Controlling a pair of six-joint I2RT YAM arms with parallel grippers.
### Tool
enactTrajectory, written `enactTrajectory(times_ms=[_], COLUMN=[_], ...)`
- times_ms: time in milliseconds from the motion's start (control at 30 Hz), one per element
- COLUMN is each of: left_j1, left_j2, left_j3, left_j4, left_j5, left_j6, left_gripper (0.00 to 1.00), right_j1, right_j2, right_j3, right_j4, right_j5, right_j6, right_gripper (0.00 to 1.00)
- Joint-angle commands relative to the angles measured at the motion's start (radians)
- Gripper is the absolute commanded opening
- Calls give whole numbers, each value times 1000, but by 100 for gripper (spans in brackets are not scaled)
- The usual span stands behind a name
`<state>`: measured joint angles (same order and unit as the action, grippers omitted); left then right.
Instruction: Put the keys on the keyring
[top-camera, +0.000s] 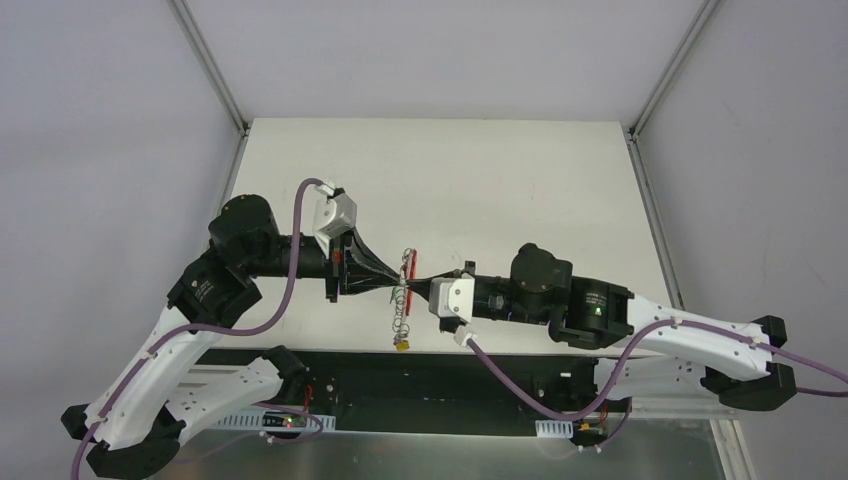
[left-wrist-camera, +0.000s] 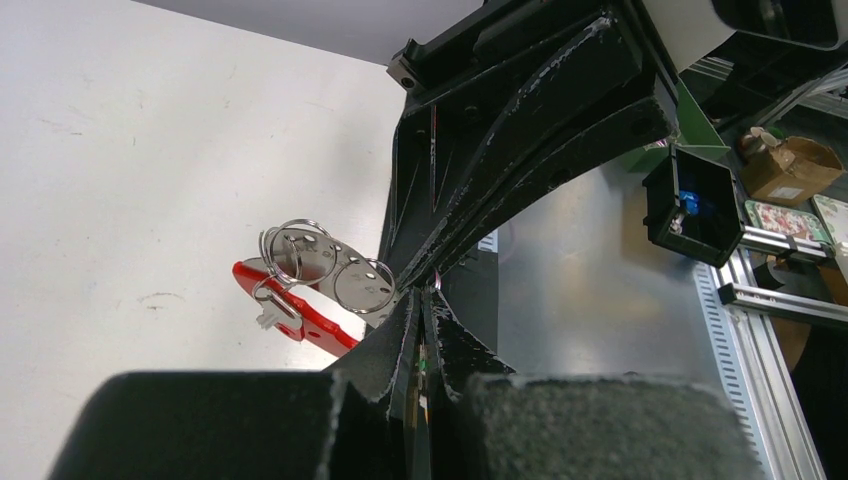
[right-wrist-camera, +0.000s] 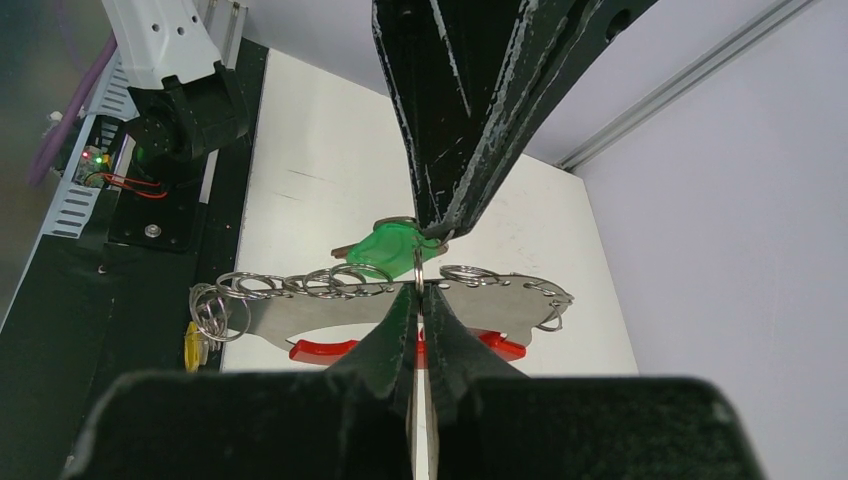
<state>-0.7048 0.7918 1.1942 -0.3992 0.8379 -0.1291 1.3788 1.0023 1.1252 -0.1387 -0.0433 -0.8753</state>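
Above the desk (top-camera: 450, 180), right fingers (right-wrist-camera: 395, 330) pinch the stiff, light keyring (right-wrist-camera: 300, 318) by its edge; left fingers (right-wrist-camera: 450, 190) pinch a tiny, probably slippery green-tagged key (right-wrist-camera: 385, 248).

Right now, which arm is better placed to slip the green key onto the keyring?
Left. The left gripper pinches the green key right beside the wire rings, so it can likely feed it on. The right gripper is shut on the keyring, holding it steady.
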Motion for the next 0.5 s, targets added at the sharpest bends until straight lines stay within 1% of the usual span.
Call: enactTrajectory(times_ms=[0, 167, 233, 467], left_j1=[10, 10, 11, 10], left_j2=[-10, -4, 2, 15], left_j3=[16, 19, 21, 16], left_j4=[46, 46, 46, 46], left_j5=[32, 1, -13, -54], left_j6=[14, 3, 0, -12], left_gripper=[0, 0, 0, 0], right_j1=[5, 5, 4, -1], right_j2=[-9, -30, -38, -74], right_j3=[6, -13, -20, -54], right_j4=[109, 102, 91, 77], right_j5=[-12, 36, 92, 136], right_j6=[12, 43, 67, 168], right_gripper=[0, 0, 0, 0])
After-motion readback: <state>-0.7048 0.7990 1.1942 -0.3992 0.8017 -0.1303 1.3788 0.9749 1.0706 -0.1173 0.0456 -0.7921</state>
